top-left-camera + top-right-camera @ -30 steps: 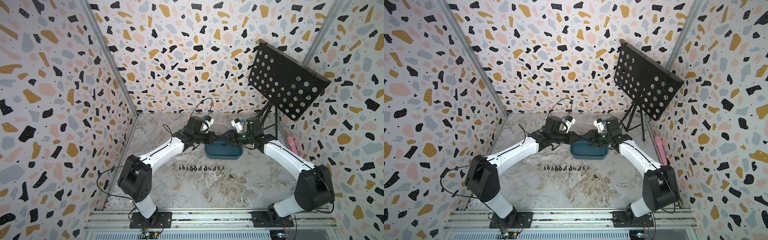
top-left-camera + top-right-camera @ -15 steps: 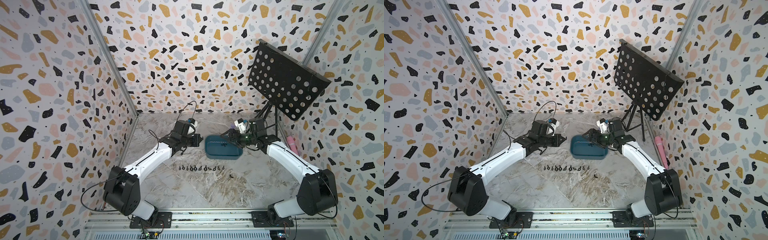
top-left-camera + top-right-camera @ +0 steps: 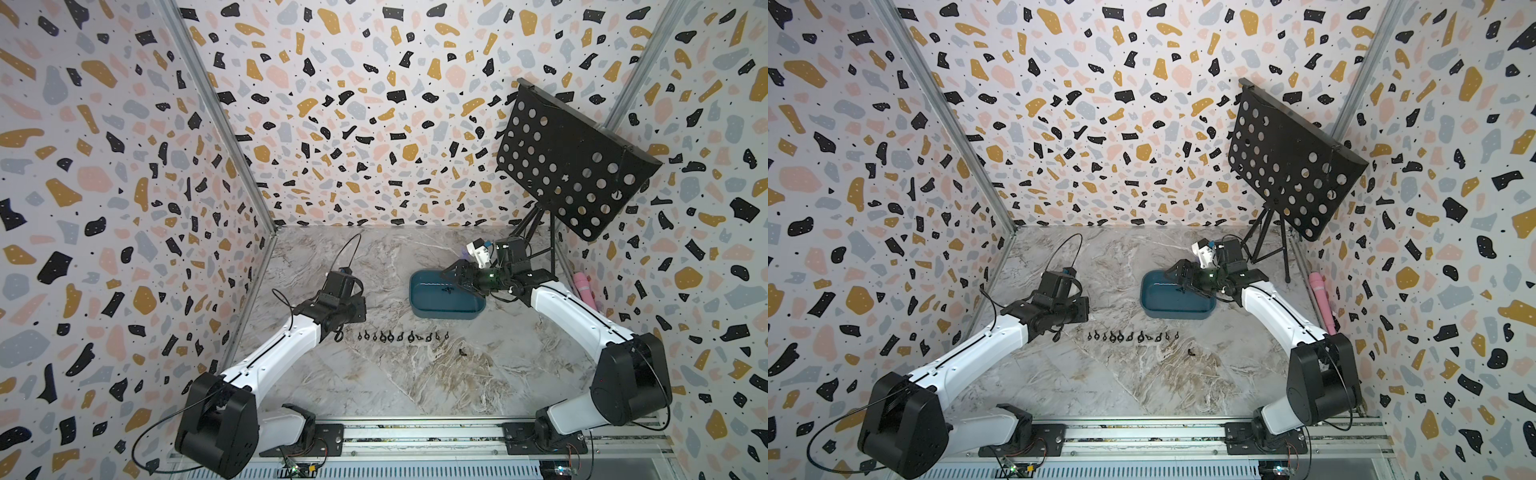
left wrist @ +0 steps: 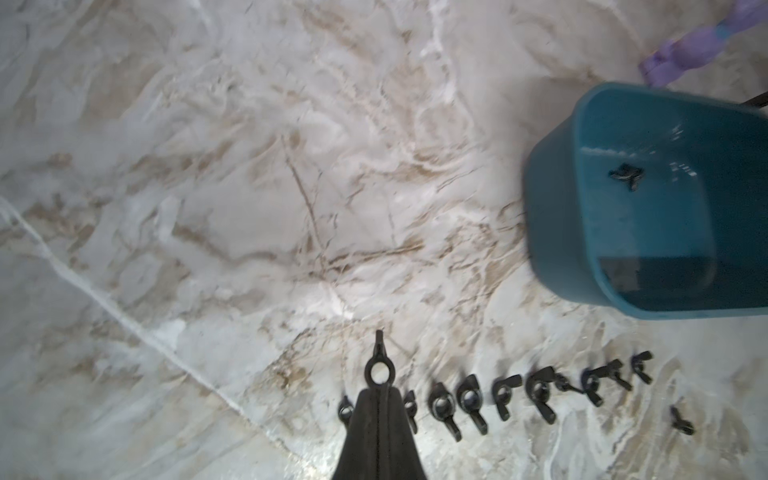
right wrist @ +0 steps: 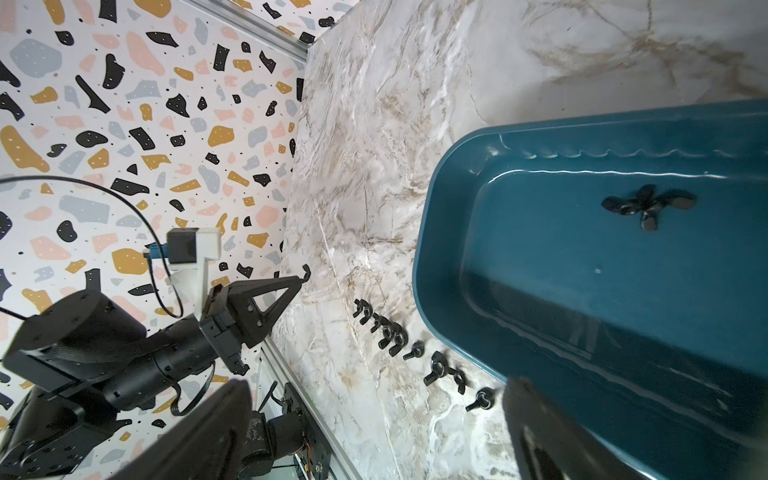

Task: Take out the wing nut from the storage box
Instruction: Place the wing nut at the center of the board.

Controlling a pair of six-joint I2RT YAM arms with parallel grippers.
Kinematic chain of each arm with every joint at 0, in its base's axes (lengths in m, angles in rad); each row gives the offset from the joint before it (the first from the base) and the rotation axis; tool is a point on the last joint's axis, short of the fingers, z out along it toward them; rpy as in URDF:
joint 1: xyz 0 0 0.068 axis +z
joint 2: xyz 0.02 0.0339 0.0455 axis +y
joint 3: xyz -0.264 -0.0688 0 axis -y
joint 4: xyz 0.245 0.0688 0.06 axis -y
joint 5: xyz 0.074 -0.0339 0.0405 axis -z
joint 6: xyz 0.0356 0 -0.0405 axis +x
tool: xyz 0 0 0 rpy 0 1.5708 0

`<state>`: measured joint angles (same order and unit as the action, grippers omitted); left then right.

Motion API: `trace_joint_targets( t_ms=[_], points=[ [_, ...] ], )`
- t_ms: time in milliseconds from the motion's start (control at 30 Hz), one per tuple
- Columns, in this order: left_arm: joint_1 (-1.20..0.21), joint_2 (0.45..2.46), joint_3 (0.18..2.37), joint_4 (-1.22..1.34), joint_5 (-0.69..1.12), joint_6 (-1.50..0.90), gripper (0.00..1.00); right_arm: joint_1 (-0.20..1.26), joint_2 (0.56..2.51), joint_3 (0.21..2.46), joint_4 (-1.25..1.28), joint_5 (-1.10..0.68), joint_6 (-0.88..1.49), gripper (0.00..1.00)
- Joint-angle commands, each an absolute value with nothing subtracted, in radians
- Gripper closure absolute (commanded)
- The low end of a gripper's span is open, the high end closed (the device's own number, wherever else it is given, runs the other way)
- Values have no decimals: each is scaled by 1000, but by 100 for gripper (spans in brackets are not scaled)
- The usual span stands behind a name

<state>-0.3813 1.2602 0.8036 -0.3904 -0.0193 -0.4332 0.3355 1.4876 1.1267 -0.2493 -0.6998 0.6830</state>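
The teal storage box [image 3: 440,313] [image 3: 1175,314] sits on the marble table right of centre. Small black wing nuts [image 3: 447,288] [image 4: 627,176] [image 5: 648,205] lie together on its floor. My left gripper [image 3: 360,313] [image 4: 379,390] hangs left of the box, above the left end of a row of nuts. It is shut on one wing nut [image 4: 378,370], which pokes out past the fingertips. My right gripper [image 3: 455,276] [image 5: 376,395] hovers over the box's right end, open, with nothing between its fingers.
Several wing nuts [image 3: 401,336] [image 3: 1133,336] lie in a row in front of the box, and one stray nut [image 3: 462,353] lies nearer the front. A black perforated stand [image 3: 573,166] rises at the back right. A pink object [image 3: 584,286] lies along the right wall.
My left gripper has pulled away from the box to the left and front, still shut. My right gripper has stayed in about the same place.
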Motion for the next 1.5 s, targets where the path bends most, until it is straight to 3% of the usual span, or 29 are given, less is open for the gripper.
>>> trace_joint_targets(
  t_ms=[0,500,1167,1467],
  points=[
    [-378,1235,752,-398,-100,-495,100,334,1479,1155,-270,-711,659,0],
    [-379,1244,587,-270,-40,-559,100,335,1497,1156,-272,-730,666,0],
    [-382,1356,571,-211,-39,-571,97,336,1498,1153,-276,-726,666,0],
    [-394,1350,561,-215,-38,-575,74,336,1502,1152,-274,-724,667,0]
  ],
)
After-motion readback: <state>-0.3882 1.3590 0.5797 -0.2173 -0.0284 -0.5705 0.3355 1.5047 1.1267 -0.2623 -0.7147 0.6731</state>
